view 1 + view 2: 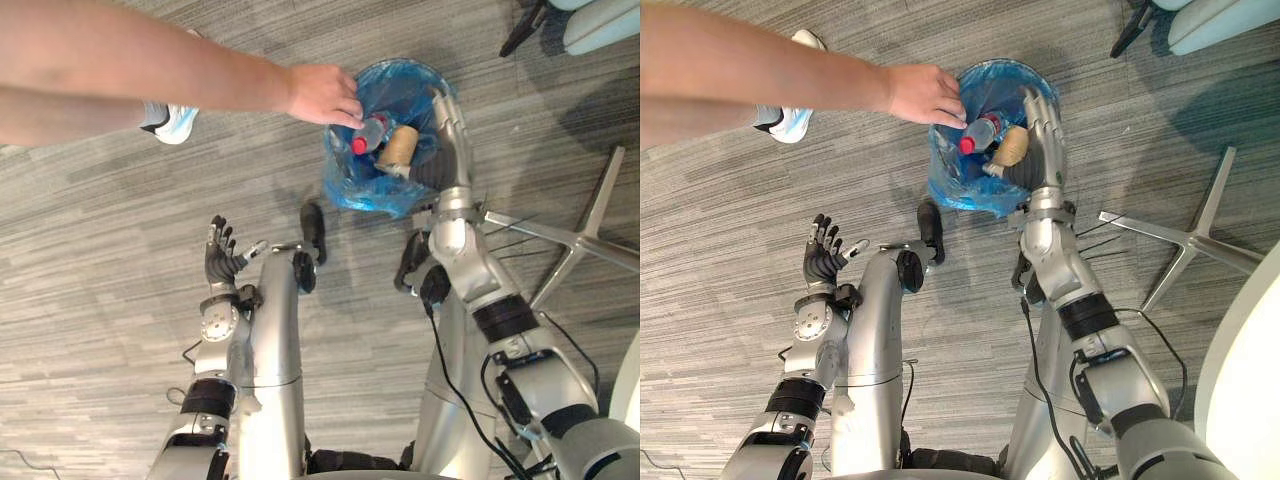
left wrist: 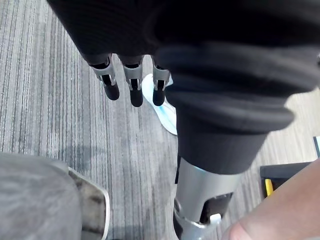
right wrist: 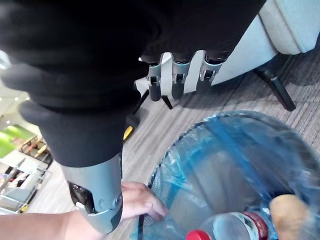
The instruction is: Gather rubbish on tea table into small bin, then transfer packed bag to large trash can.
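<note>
Bin (image 1: 352, 193) beneath right hand (image 3: 179, 80)

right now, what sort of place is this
Likely an office or lounge: grey striped carpet underfoot, the metal star base of a chair, a pale upholstered seat, and a blue-bagged small bin holding rubbish.

Blue bin liner (image 1: 365, 195), red bottle cap (image 1: 359, 147), grey striped carpet (image 1: 100, 250), white shoe (image 1: 178, 125)
</note>
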`<state>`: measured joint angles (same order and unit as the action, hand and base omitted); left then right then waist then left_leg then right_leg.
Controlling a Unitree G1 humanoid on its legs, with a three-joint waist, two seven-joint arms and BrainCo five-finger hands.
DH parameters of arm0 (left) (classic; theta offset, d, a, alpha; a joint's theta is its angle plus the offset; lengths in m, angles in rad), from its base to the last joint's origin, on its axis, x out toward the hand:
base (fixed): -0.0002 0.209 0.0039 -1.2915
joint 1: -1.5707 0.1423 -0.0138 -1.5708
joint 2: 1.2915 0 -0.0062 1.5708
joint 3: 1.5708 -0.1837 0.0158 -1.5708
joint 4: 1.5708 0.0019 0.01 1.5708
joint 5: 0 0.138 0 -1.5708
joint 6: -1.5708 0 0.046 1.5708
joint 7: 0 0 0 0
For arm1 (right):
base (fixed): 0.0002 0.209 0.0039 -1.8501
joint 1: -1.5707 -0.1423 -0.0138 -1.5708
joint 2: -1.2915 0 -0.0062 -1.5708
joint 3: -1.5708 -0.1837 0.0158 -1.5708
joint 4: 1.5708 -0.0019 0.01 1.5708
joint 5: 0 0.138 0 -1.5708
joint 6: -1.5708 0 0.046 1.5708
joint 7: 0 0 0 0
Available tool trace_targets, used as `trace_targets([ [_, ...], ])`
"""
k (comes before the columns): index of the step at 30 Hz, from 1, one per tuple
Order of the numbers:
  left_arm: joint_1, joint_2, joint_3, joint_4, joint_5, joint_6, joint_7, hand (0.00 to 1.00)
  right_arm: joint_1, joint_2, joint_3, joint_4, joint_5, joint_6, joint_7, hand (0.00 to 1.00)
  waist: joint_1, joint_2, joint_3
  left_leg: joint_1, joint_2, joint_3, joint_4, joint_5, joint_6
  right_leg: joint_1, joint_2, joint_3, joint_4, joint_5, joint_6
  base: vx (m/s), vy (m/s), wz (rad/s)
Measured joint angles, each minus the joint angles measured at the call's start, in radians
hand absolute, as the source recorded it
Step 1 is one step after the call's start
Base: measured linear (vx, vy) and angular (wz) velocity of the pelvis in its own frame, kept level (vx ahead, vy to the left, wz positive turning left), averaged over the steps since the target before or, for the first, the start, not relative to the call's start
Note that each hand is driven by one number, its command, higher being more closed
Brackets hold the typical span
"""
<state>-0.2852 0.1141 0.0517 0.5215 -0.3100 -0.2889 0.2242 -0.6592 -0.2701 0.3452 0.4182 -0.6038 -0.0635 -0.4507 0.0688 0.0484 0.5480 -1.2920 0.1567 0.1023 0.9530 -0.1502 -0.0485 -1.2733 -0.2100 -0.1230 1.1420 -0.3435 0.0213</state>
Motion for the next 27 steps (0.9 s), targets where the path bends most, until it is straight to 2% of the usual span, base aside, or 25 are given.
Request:
trace_targets([
  [6,-0.001,-0.001,-0.001,0.008,0.0,-0.003,0.0,0.0,-0.011,0.048,0.06,0.165,-0.113,0.02,0.066,0.0,0.0,0.0,0.0,0.004,-0.003,-0.013,-0.014,0.012,-0.003,0.007,0.0,-0.014,-0.004,0.006,-0.009,0.0,-0.004,0.04],
  [10,-0.013,-0.013,-0.001,0.022,-0.001,-0.004,0.001,0.0,-0.029,0.046,0.064,0.22,-0.117,0.04,0.083,0.0,0.002,0.0,0.0,0.015,-0.018,-0.019,-0.042,0.027,-0.006,0.012,-0.008,-0.016,-0.008,0.002,-0.004,-0.03,-0.007,0.12],
  [16,-0.014,-0.015,-0.002,0.032,0.0,-0.002,0.001,0.0,-0.037,0.046,0.067,0.227,-0.116,0.042,0.083,0.0,0.004,0.0,0.0,0.029,-0.018,-0.021,-0.062,0.039,-0.014,0.023,-0.005,-0.02,-0.015,0.003,-0.005,-0.03,-0.008,0.02],
  [20,-0.013,-0.03,-0.003,0.049,0.0,0.003,0.001,0.0,-0.009,0.048,0.062,0.211,-0.112,0.042,0.083,0.0,0.001,0.001,0.0,0.097,-0.017,-0.033,-0.088,0.047,-0.018,0.104,-0.001,-0.042,-0.05,0.004,-0.006,0.0,0.0,0.0],
  [23,-0.009,-0.05,-0.019,0.048,0.007,0.015,-0.001,0.0,0.07,0.054,0.009,0.109,-0.058,0.041,0.082,0.0,0.001,-0.004,-0.003,0.165,-0.018,-0.033,-0.123,0.048,-0.02,0.175,-0.001,-0.052,-0.086,0.005,-0.007,0.0,0.0,0.0],
  [25,0.017,-0.077,-0.054,0.05,0.007,0.039,-0.003,0.0,0.174,0.101,-0.084,0.009,0.038,0.036,0.076,0.0,-0.002,-0.009,-0.005,0.271,-0.02,-0.031,-0.172,0.048,-0.02,0.291,-0.002,-0.071,-0.139,0.013,-0.02,0.04,-0.025,0.02],
  [27,0.051,-0.081,-0.073,0.048,0.007,0.043,-0.006,0.0,0.249,0.133,-0.138,-0.031,0.093,0.03,0.067,0.0,-0.004,-0.028,-0.012,0.359,-0.02,-0.017,-0.22,0.054,-0.019,0.374,-0.001,-0.074,-0.184,0.019,-0.024,0.08,-0.048,-0.04],
])
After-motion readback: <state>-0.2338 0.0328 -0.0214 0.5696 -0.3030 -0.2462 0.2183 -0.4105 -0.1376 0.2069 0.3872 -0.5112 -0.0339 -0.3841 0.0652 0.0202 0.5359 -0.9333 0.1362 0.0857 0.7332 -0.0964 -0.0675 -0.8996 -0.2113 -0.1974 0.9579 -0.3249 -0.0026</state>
